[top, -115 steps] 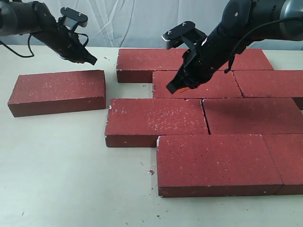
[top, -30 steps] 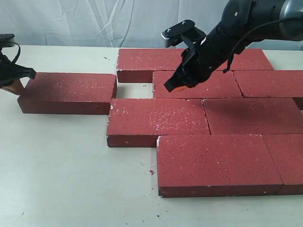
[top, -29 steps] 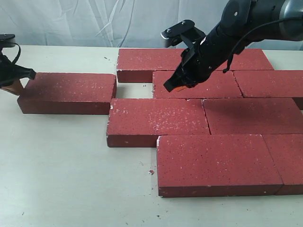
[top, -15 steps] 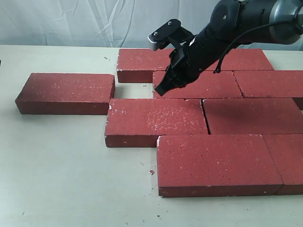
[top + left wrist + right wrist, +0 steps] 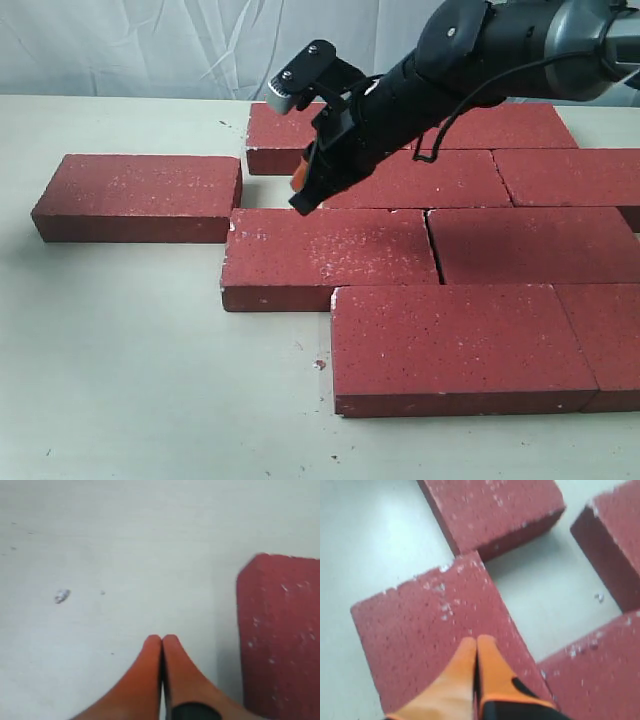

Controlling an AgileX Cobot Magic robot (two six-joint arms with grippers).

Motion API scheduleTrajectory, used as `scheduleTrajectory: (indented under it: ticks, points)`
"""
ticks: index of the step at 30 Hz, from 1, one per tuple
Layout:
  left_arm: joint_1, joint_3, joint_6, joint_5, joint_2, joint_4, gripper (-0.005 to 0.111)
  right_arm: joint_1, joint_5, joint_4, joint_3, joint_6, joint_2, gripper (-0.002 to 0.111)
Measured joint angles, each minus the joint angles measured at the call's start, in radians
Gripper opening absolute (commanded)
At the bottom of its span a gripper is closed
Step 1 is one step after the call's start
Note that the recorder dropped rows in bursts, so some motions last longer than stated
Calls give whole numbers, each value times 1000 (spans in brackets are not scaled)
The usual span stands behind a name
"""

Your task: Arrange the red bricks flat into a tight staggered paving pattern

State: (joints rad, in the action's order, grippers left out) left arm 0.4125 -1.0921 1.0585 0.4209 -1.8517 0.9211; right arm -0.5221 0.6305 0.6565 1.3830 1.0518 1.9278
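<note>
Nearest you, the red bricks lay flat in staggered rows on the right of the surface. Farther back, one loose brick sat apart at left. Your right claw, pinched shut, empty, hovered over that gap; your left claw, shut too, hung beside a brick end. You would likely do best sliding it in square. Each looked dark red, white-flecked, chipped.

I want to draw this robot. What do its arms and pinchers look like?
The right arm is chunky and black, grey further up, with a thin black cable looping alongside. The right gripper and left gripper end in pointed orange fingers with black bases.
</note>
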Motion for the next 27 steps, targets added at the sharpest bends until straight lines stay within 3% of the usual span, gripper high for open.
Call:
scheduleTrajectory:
  ticks: [3,6,13,18,27]
  points:
    - [4,0,9,-26,-19,35,0,-33,21,13,82,18,46,-1]
    - [2,0,94,-19,-61,134,0,-60,151,-27,248,-47,128,-1]
    - [0,-28,271,130,-144,325,0,-139,389,-249,646,-270,351,-1]
    - [-5,-37,300,90,-185,380,0,-202,467,-282,838,-304,504,-1]
    - [-48,-88,326,155,-268,431,0,-243,435,-339,895,-314,600,-1]
